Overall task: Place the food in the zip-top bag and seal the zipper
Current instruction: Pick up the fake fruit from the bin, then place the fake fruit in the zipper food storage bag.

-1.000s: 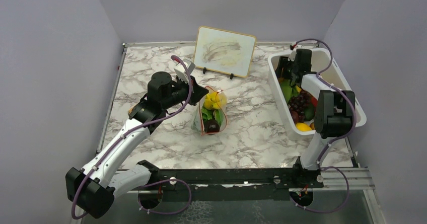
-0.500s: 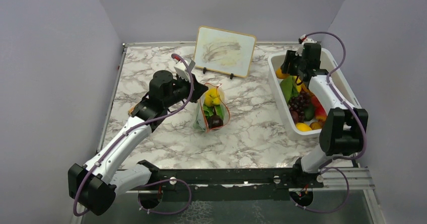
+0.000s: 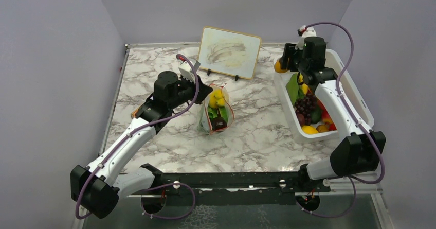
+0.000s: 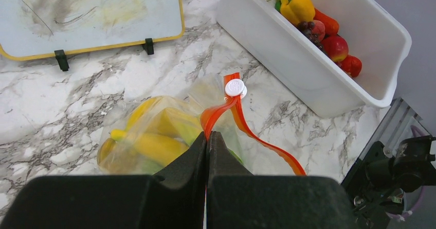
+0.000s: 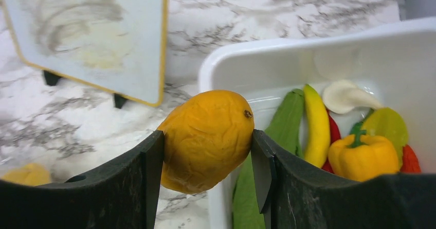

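Part loaded: zip-top bag point(image 3: 216, 115) mid-table holds some food point(image 4: 154, 144), mouth unsealed, left gripper point(image 4: 207, 136) pinched shut on its zipper point(image 4: 215, 115); right gripper point(image 5: 205, 157) clasps an orange-yellow fruit point(image 5: 205, 131) over the white tub point(image 5: 288, 54) rim, more pieces left inside, sealing to come

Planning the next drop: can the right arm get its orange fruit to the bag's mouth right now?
Probably yes. The right tool holds the orange fruit by the tub rim, with bare table between it and the zip-top bag; the left tool pinching the zipper may crowd the mouth.
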{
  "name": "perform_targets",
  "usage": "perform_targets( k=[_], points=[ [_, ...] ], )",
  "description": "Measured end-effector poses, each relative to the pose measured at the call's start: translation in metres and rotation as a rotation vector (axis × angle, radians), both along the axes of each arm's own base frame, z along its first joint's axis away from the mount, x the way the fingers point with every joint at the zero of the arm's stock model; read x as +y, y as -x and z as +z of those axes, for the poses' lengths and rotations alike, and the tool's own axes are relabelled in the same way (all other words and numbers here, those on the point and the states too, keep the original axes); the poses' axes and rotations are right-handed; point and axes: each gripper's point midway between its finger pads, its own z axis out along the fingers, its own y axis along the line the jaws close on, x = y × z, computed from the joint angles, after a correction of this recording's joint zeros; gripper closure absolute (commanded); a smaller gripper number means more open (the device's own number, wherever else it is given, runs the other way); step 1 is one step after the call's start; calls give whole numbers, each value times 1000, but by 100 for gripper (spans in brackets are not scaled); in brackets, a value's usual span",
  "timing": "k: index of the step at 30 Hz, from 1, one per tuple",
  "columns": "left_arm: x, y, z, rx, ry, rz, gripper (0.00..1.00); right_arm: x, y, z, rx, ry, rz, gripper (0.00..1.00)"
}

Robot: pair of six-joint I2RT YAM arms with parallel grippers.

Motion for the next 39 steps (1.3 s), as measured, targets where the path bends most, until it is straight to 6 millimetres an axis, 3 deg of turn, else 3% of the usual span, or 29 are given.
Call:
perform_targets(
  k=[8,16,20,31,39],
  points=[
    [0,0,1,5,7,4,100,72,36,48,-115,-42,204,62],
    [1,-1,0,7,6,11,100,134,106,70,-242,-162,521,63],
    [1,-1,0,8,5,11,100,153,138,72,-286,-244,678,63],
    [0,0,2,17,15,13,100,214,200,81,-286,-408,1010,63],
    [-5,4,3,51,44,-7,100,255,226,70,-238,-431,1136,63]
  ],
)
